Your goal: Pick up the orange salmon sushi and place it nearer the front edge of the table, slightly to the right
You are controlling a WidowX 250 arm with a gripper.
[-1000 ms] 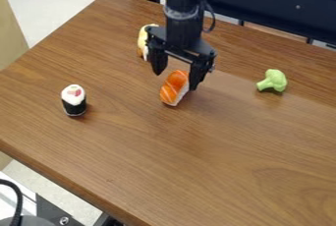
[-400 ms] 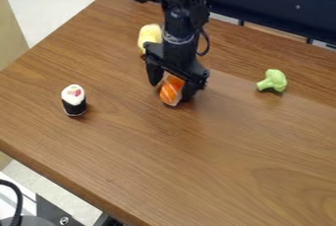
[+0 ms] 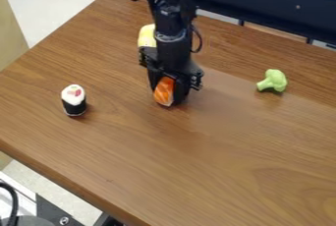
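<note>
Since the earlier frame, the black end effector (image 3: 167, 91) has shifted slightly left in the view and its fingers have drawn together; the orange-and-white sushi piece (image 3: 164, 91) has moved slightly left with them. The end effector grasps the sushi piece, which sits between the fingers near the middle of the wooden worktop (image 3: 216, 156). Its long axis runs roughly up and down the view, its lower end poking out toward the camera. Whether it touches the wood, I cannot tell. Behind the arm is a yellow object (image 3: 146, 36), partly hidden. A black-and-white sushi roll (image 3: 73, 100) stands upright at the view's left; green toy broccoli (image 3: 272, 81) lies at the right.
</note>
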